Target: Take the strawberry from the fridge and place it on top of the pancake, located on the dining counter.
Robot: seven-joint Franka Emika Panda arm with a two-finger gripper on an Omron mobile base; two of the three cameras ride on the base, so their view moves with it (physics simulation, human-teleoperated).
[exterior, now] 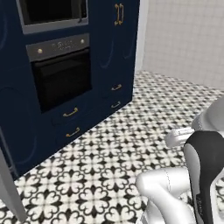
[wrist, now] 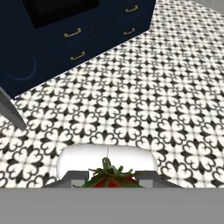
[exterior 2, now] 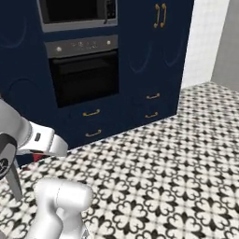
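Observation:
The strawberry [wrist: 114, 181], red with green leaves on top, sits at the bottom of the hand view, and my gripper [wrist: 111, 176] is shut on it from both sides. In the right base view the gripper [exterior 2: 42, 152] hangs low at the left over the tiled floor, with a speck of red strawberry [exterior 2: 38, 157] under the hand. A slanted grey edge [exterior: 8, 188] at the lower left looks like the fridge door. The pancake and the dining counter are out of view.
A tall navy cabinet wall [exterior: 109, 52] with a built-in black oven [exterior: 61, 78] and gold-handled drawers [exterior 2: 91, 113] stands ahead. A black-and-white patterned floor [wrist: 144, 87] spreads out below. A pale tiled wall [exterior: 183, 39] is at the right.

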